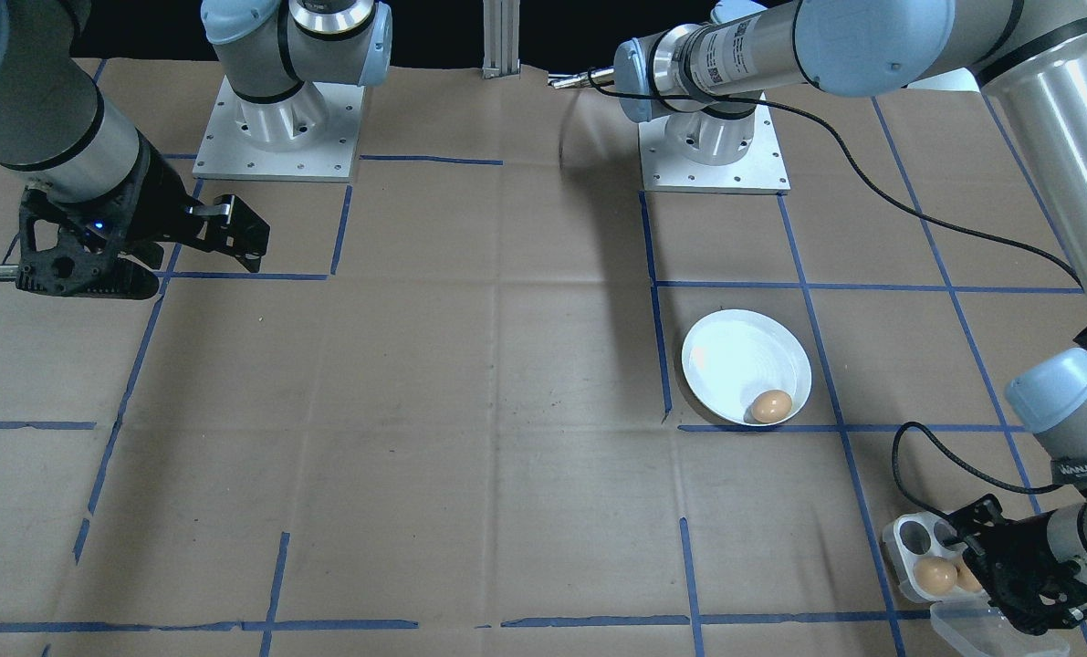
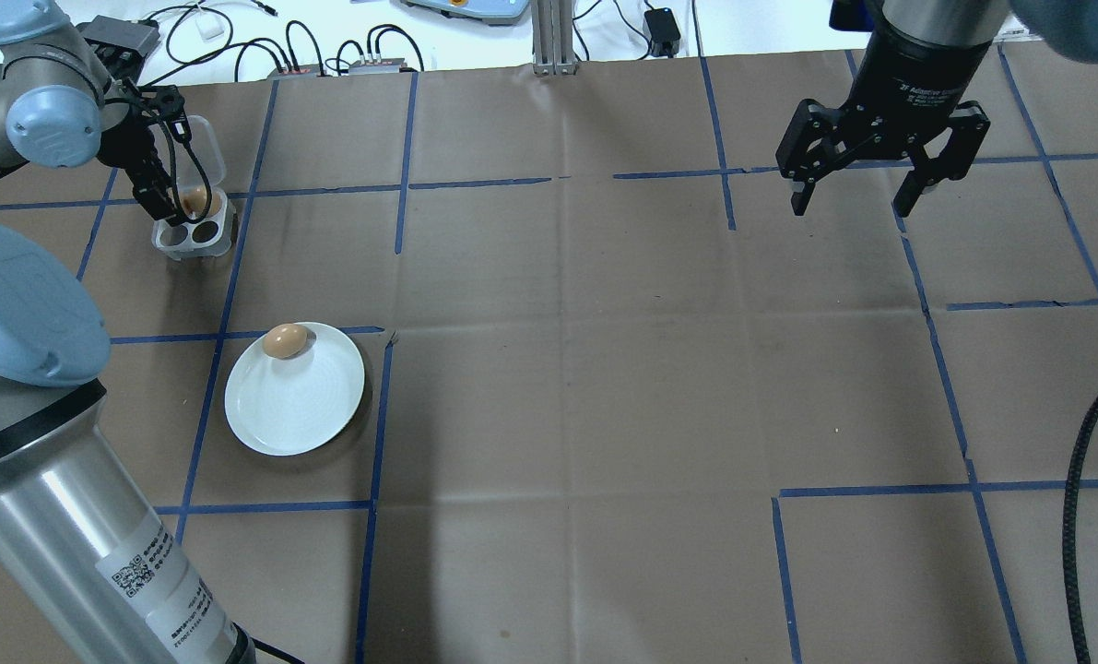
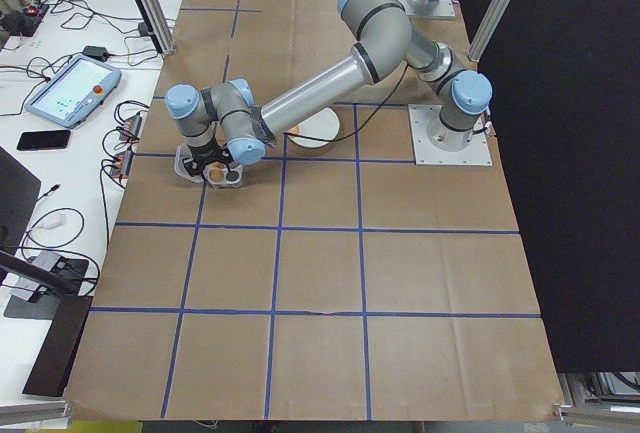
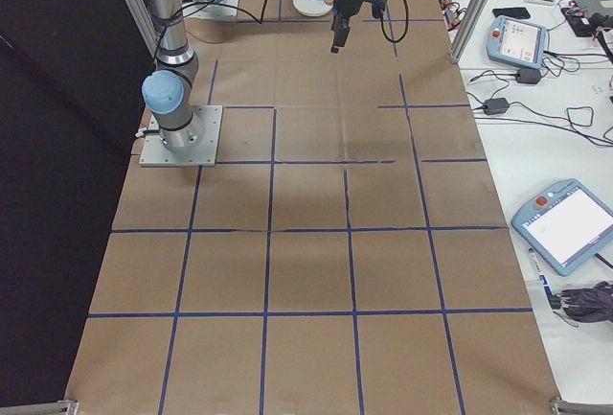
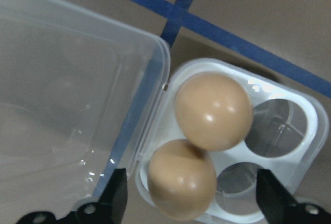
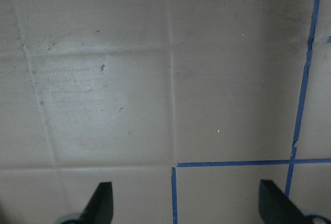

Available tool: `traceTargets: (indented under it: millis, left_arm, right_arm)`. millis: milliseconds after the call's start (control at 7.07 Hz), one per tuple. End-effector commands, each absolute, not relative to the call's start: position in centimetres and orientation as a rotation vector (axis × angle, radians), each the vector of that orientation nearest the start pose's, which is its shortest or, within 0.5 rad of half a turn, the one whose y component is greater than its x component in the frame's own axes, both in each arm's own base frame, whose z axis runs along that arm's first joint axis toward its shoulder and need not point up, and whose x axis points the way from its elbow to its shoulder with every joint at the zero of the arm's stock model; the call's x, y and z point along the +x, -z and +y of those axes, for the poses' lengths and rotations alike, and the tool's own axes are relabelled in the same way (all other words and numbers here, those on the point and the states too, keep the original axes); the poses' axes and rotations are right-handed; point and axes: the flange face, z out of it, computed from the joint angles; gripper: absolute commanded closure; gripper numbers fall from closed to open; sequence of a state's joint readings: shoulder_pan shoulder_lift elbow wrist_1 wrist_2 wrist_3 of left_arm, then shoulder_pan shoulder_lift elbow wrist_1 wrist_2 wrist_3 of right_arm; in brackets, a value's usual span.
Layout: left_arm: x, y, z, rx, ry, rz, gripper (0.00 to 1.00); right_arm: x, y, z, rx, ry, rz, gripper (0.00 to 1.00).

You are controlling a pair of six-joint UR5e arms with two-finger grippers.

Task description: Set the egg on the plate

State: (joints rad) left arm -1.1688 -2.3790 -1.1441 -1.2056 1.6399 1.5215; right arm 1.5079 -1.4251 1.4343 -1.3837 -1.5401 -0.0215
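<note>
Clear lid [image 5: 67,89] sits beside the egg tray [image 5: 289,182]; 2 eggs [image 5: 214,111] in it, 1 egg [image 2: 286,340] on the plate [image 2: 295,406] nearby. Left gripper [image 5: 189,203] jaws apart above tray: we should centre on 1 egg, close softly. Right gripper [image 2: 880,175] open, well apart.

— What is the table [image 2: 604,369] made of?
— Brown paper or card, dull, with creases and blue tape lines [image 2: 401,138].
— And the plate [image 2: 300,410]?
— White, smooth and shiny, with faint rings.
— The egg [image 2: 286,340] on it?
— Tan, smooth, a bit shiny.
— The egg tray [image 5: 289,177]?
— White plastic, with a clear, glossy plastic lid [image 5: 67,105].
</note>
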Motion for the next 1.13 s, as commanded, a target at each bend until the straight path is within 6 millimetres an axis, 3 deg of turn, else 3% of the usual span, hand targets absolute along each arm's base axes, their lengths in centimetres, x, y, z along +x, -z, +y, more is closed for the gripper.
traceTargets:
  millis: [0, 424, 707, 848, 990]
  left_arm:
    - [18.3, -20.9, -75.8, 1.652, -0.096, 2.639, 0.38]
    - [17.7, -21.3, -76.0, 1.656, -0.069, 2.645, 0.58]
    - [17.4, -22.2, -75.8, 1.656, -0.06, 2.637, 0.62]
    - [17.1, -23.6, -75.5, 1.651, -0.05, 2.626, 0.63]
    - [16.9, -26.1, -74.9, 1.638, -0.038, 2.616, 0.63]
  right_arm:
    - [10.3, -46.2, -54.0, 0.069, -0.302, 3.087, 0.0]
    - [10.3, -46.2, -54.0, 0.069, -0.302, 3.087, 0.0]
    - [10.3, -46.2, -54.0, 0.069, -0.302, 3.087, 0.0]
    - [10.3, -46.2, -54.0, 0.069, -0.302, 3.087, 0.0]
    - [10.3, -46.2, -54.0, 0.069, -0.302, 3.087, 0.0]
